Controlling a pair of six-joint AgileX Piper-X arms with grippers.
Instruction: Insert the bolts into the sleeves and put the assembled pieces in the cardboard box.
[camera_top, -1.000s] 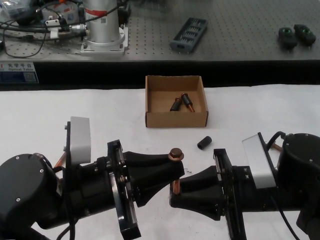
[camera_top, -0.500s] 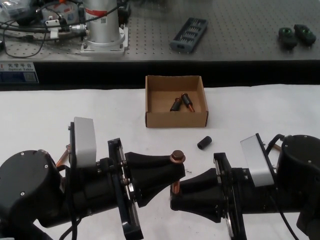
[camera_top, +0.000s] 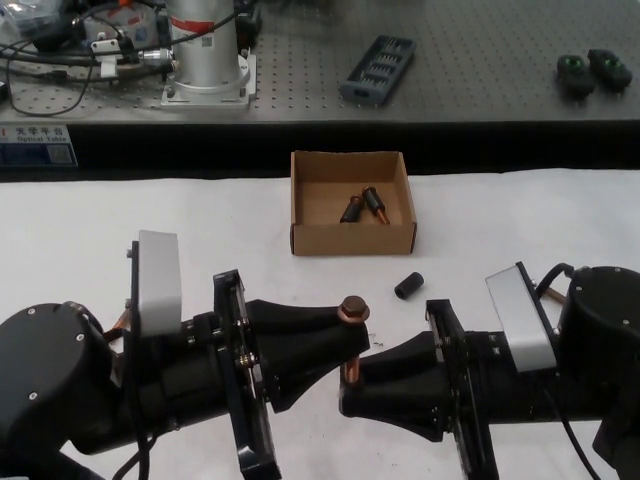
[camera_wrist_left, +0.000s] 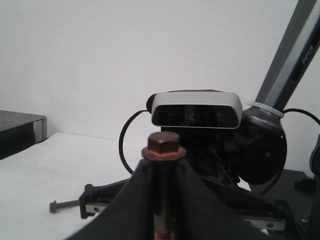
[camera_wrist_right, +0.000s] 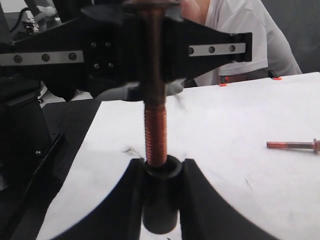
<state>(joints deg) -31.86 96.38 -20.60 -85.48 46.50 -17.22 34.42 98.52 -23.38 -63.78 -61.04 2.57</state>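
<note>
Since half a second ago we see the left arm drawn back a little from the right one, and the bolt's head sits slightly higher in the high view; the right arm has hardly shifted.

The left gripper (camera_wrist_left: 160, 185) pinches the bolt (camera_wrist_left: 161, 150) just under its hex head and holds it upright, with the head standing clear above the fingertips. Directly below it, the right gripper (camera_wrist_right: 160, 172) is clamped on a black sleeve (camera_wrist_right: 160, 212), which is also upright. The bolt's threaded end meets the sleeve's mouth; we cannot tell how deep it goes. In the high view the two grippers face each other tip to tip, the left one above the right.

Just beyond the right gripper a loose sleeve (camera_top: 407, 285) lies on the white cloth, between the gripper and the cardboard box (camera_top: 350, 240). The box stands well ahead of both grippers, and two assembled pieces (camera_top: 362, 205) lie inside it. A loose bolt (camera_wrist_right: 295, 145) lies flat on the cloth off to the side of the grippers.
</note>
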